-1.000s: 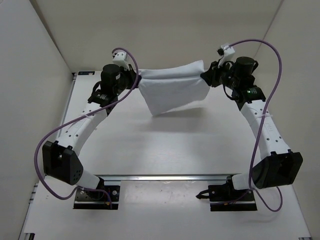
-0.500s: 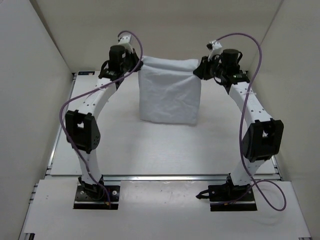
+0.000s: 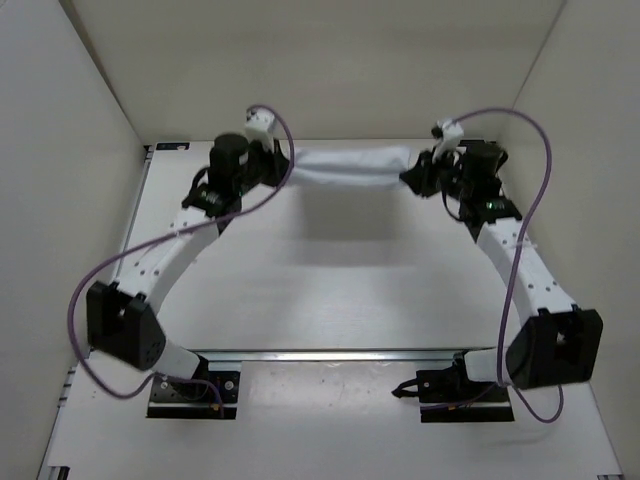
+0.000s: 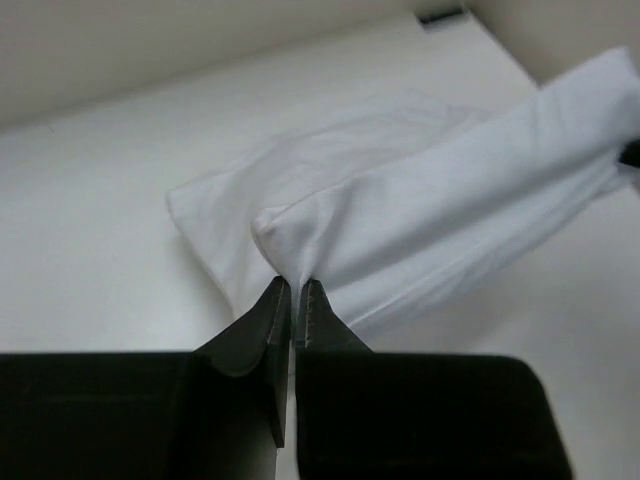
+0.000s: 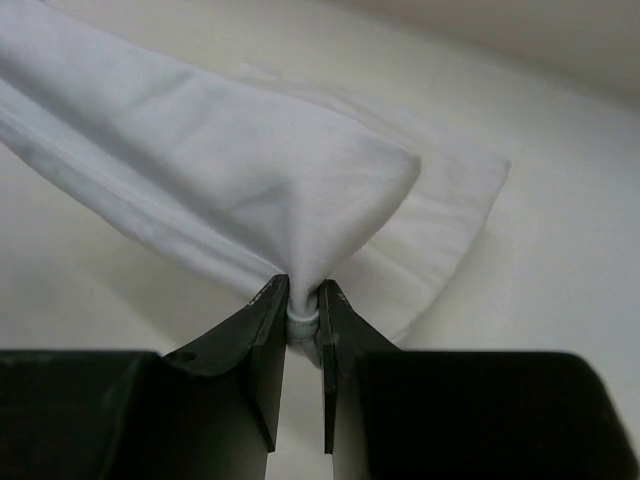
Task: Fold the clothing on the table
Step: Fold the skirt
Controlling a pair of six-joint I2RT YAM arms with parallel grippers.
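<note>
Nearest to us, the two arm bases (image 3: 185, 392) are bolted just in front of an aluminium rail (image 3: 330, 355) that crosses the white worktop (image 3: 330, 285). From there the left arm (image 3: 150, 265) bows out to the left and the right arm (image 3: 530, 265) bows out to the right. Each trails a purple cable (image 3: 545, 190), and both reach toward the far end. On the left wrist camera we see the left fingers (image 4: 262, 320) pressed together on a pinched corner of the white cloth (image 3: 350, 165), with only a thin sliver of fabric between the tips. The right fingers (image 5: 265, 330) are likewise clamped on the opposite corner, where a small bunched fold is squeezed between them. From above, the cloth hangs as a narrow, slightly sagging band strung left to right between the two grips, over the far part of the worktop and near the back wall (image 3: 330, 70). It throws a soft shadow on the surface in front of it. Both wrist views show the raised fold running away from the fingers, with a lower layer of the same cloth hanging in the air just beyond it.
</note>
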